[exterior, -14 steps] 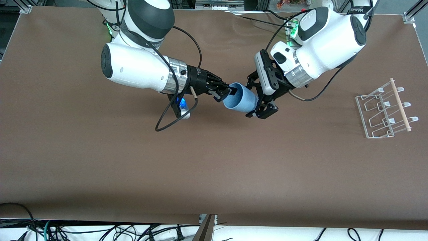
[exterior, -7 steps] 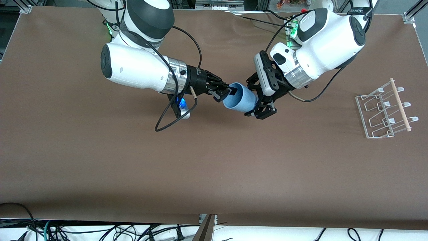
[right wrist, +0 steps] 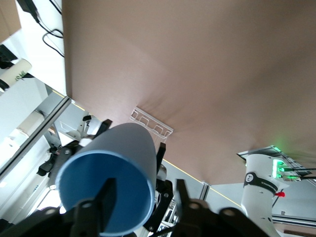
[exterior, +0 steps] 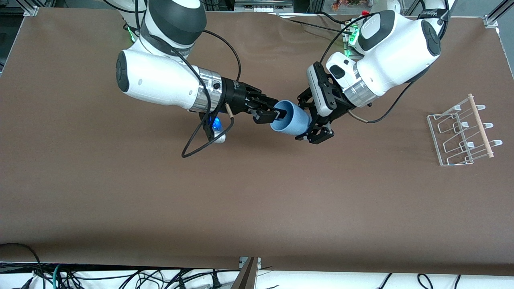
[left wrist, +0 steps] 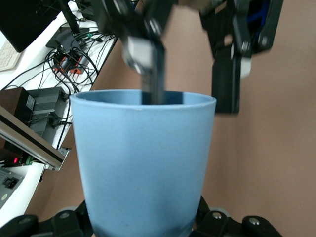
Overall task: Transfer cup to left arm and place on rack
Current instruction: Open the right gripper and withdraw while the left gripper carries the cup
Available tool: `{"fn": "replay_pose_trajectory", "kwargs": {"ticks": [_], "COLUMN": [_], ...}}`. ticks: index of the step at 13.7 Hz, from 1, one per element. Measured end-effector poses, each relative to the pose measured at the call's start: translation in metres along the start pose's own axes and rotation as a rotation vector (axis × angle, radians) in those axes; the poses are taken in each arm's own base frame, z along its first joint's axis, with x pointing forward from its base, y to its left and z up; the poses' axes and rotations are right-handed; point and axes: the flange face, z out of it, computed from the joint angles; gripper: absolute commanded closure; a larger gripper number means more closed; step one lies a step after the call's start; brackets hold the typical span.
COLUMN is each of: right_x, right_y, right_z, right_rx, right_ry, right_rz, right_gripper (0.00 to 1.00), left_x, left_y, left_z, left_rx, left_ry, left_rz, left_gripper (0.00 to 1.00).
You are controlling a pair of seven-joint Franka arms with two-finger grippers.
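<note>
**Handover in mid-air: cup passing to the left arm**

We see the brown worktop (exterior: 257, 200) first, then the two arms meeting over its middle. The left arm (exterior: 395, 48) reaches in from one o'clock; its left tool (exterior: 315, 126) is clamped on the base of the cup (exterior: 291, 120). The right tool (exterior: 271, 114) comes from ten o'clock, one finger inside the cup's mouth and one outside, parted with a gap to the wall, so we judge it is letting go. The rack (exterior: 461, 132) stands well apart at three o'clock, toward the left arm's end. Next, we think, the right tool must back straight out of the rim before the left arm carries the cup to the rack.
</note>
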Motion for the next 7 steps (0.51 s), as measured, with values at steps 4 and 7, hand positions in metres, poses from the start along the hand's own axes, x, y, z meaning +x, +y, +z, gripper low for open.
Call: {"fn": "replay_pose_trajectory", "kwargs": {"ticks": [4, 7], "right_x": [0.001, 0.008], "right_y": [-0.01, -0.009], "right_z": [-0.054, -0.112], "right_rx": [0.047, 0.021], "right_ry": [0.015, 0.082], "right_rz": [-0.005, -0.025], "right_gripper": [0.02, 0.02], "left_x": [-0.037, -0.084], "left_y": [-0.019, -0.039], "left_z": [-0.017, -0.051], "left_rx": [-0.064, -0.1], "left_ry": [-0.07, -0.233], "left_rz": [-0.041, -0.04], "left_gripper": [1.0, 1.0]}}
